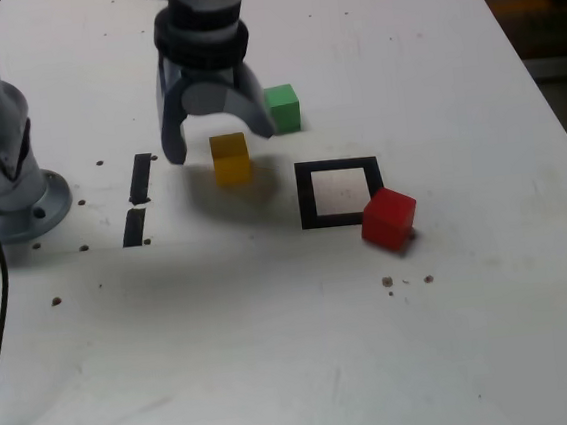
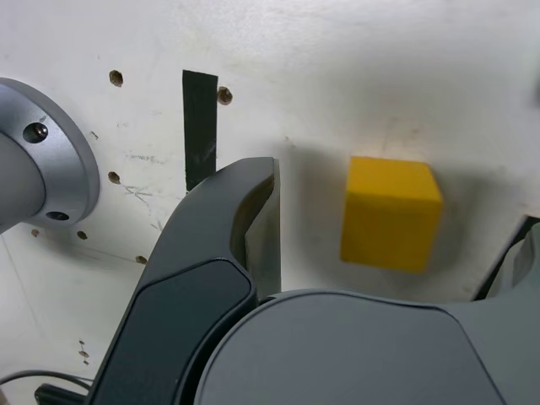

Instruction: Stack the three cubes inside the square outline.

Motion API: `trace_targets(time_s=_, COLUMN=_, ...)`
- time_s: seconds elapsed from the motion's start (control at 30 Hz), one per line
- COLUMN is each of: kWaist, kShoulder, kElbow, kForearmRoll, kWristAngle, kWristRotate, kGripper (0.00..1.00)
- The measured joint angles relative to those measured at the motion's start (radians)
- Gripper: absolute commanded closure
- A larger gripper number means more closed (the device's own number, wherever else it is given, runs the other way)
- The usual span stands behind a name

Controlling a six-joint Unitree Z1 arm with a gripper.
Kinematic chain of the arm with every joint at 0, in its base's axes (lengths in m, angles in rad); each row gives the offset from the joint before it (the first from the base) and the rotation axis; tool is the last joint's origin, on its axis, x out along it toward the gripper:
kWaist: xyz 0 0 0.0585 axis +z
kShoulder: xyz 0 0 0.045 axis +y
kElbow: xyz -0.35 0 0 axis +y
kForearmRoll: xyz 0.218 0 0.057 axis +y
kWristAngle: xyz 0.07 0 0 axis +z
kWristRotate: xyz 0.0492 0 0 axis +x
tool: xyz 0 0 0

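"Gripper [image 1: 219, 143] is seen above the yellow cube [image 1: 230, 160]; is anything already held?"

"Nothing is held. The fingers are spread wide, and the yellow cube is framed between them, but it is not clasped."

"And what could be spoiled from here?"

"If the fingers are lowered off-centre, the cube could be struck on its top or pushed aside. If it is not well aligned with them, it could be twisted when it is squeezed. The green cube [image 1: 284, 109] is seen near one finger in the exterior view, so it could also be bumped."

"Is some trouble to be expected at the square outline [image 1: 307, 196]?"

"Perhaps. The red cube [image 1: 389, 219] is placed at its lower right corner in the exterior view, turned askew. By a careless lowering it could be knocked, and a stack could be made crooked."

"How is the yellow cube to be described?"

"It is coloured plain orange-yellow, with a brighter top and a darker side. Its edges are cut straight, and no marks are noticed. It is set flat on the table [image 1: 279, 374], between the black tape strips [image 1: 141, 178] and the outline."
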Motion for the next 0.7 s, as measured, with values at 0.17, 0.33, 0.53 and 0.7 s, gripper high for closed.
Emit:
trace_targets(time_s=0.17, kWaist=-0.040, kShoulder=-0.017, kElbow=-0.084, kForearmRoll=0.089, kWristAngle=0.042, kWristRotate=-0.022, kGripper=0.00)
trace_targets(time_s=0.33, kWaist=-0.104, kShoulder=-0.027, kElbow=-0.167, kForearmRoll=0.146, kWristAngle=0.074, kWristRotate=-0.020, kGripper=0.00)
trace_targets(time_s=0.53, kWaist=-0.173, kShoulder=-0.016, kElbow=-0.230, kForearmRoll=0.143, kWristAngle=0.101, kWristRotate=0.009, kGripper=0.00)
trace_targets(time_s=0.7, kWaist=-0.213, kShoulder=0.000, kElbow=-0.286, kForearmRoll=0.132, kWristAngle=0.102, kWristRotate=0.059, kGripper=0.00)
